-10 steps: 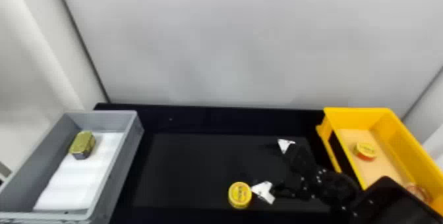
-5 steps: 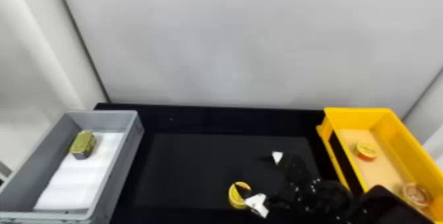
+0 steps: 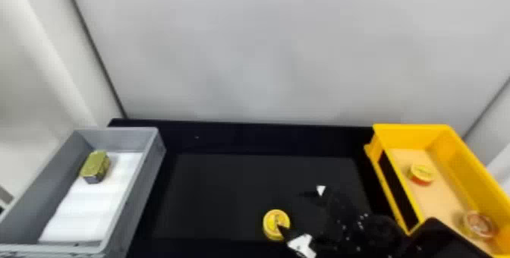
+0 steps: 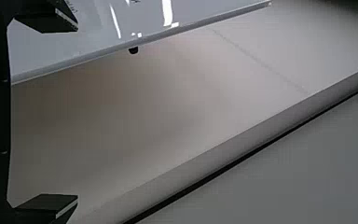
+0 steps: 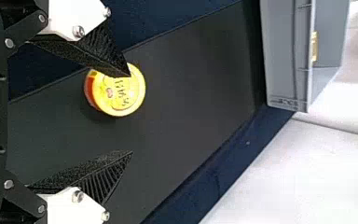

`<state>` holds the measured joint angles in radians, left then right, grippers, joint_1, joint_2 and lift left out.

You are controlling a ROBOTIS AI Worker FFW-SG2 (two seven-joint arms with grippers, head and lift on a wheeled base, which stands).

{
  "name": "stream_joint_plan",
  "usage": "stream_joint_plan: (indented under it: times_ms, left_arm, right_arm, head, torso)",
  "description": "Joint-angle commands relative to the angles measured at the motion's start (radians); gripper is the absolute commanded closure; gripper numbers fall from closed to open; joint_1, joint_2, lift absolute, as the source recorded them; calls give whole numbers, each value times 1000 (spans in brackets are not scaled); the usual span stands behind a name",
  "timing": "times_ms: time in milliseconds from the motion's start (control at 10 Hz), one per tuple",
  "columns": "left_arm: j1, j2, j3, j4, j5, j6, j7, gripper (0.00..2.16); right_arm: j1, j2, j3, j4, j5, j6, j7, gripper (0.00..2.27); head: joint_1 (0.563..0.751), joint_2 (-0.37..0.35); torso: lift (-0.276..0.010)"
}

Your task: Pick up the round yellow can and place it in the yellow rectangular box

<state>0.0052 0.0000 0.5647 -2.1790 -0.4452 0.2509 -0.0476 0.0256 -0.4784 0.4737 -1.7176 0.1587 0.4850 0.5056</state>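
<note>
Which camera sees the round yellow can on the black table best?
The right wrist view: the round yellow can looks biggest, lid and red side showing. The head view: smaller, a black gripper fingertip partly over it.

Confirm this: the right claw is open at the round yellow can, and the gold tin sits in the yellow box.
Not quite: the head view shows the gold tin in the grey box. The right claw is indeed open at the round yellow can.

From here I count two round yellow cans [image 3: 276,223], one reddish round container [image 3: 480,224], one gold-green rectangular tin [image 3: 95,165], one yellow box [image 3: 461,172] and one grey bin [image 3: 141,192].
</note>
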Motion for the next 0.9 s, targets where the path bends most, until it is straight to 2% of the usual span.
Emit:
stream_joint_plan:
  times_ms: [0,400,800]
  left_arm:
    - [-5,-3,-3,4,-1,-1,-2,4]
    - [-13,-3,-6,8,-1,-2,-3,4]
    - [-11,-3,5,24,-3,2,-3,5]
  right_arm:
    - [-12,-3,4,50,5,32,13,272]
    - [-55,17,71,89,4,20,50,265]
    - [-58,26,73,23,-18,12,42,219]
  head:
    - [686,14]
    - [686,14]
    - [686,14]
  torso:
    - [-56]
    - [-56]
    - [-56]
